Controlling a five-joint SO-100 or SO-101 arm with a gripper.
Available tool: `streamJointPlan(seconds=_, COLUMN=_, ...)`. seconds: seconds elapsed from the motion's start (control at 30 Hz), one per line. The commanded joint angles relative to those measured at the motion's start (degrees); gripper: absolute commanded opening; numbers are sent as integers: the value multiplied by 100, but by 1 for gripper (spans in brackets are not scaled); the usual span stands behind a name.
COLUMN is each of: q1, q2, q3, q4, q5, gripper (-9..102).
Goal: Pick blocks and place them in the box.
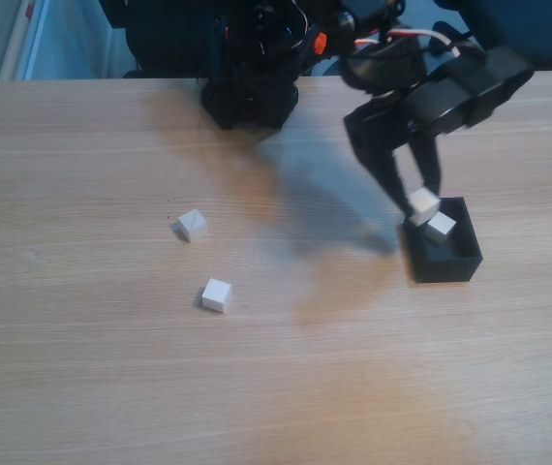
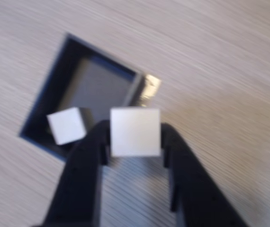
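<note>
Between your fingers (image 2: 135, 142), in the wrist view, sits one white block (image 2: 135, 131), pinched on its two sides so that the fingers are closed on it. The fixed view shows this held block (image 1: 423, 204) at the far-left rim of the black box (image 1: 450, 269), just above the wall and not yet down inside. A second block (image 1: 441, 227) already lies in the box, just beside the held one; in the wrist view it (image 2: 67, 126) rests against the box's lower corner, to the left of your left finger. From the wrist camera the held block hangs over the box's (image 2: 59, 71) lower right edge, partly over bare bench (image 2: 229, 61). The box's dark floor is open above and to the left of the held block in that view. In the fixed view two more blocks lie well apart from the box on the left of the bench (image 1: 82, 387): one tilted on an edge (image 1: 192, 225), the other (image 1: 216, 294) nearer the camera, with a gap between them. The arm's base (image 1: 249, 97) stands at the far edge.
</note>
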Motion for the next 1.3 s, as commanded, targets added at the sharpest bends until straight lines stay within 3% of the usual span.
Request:
streamJointPlan(seconds=0.0, q1=-264, q2=-246, q3=-589, q4=-35, q5=62, gripper=0)
streamJointPlan(seconds=0.47, q1=-237, q2=-1151, q3=-1248, q4=-185, q5=396, gripper=15)
streamJointPlan(seconds=0.67, q1=-70, q2=-1055, q3=-1195, q4=158, q5=334, gripper=12)
streamJointPlan(seconds=0.8, q1=562, q2=-633, q3=-747, q4=413, q5=290, gripper=0)
streamJointPlan(seconds=1.07, q1=2602, q2=888, q3=1292, q4=387, q5=-1213, gripper=0)
streamJointPlan(seconds=1.27, q1=3691, q2=1230, q3=2092, q4=-105, q5=-1116, gripper=2)
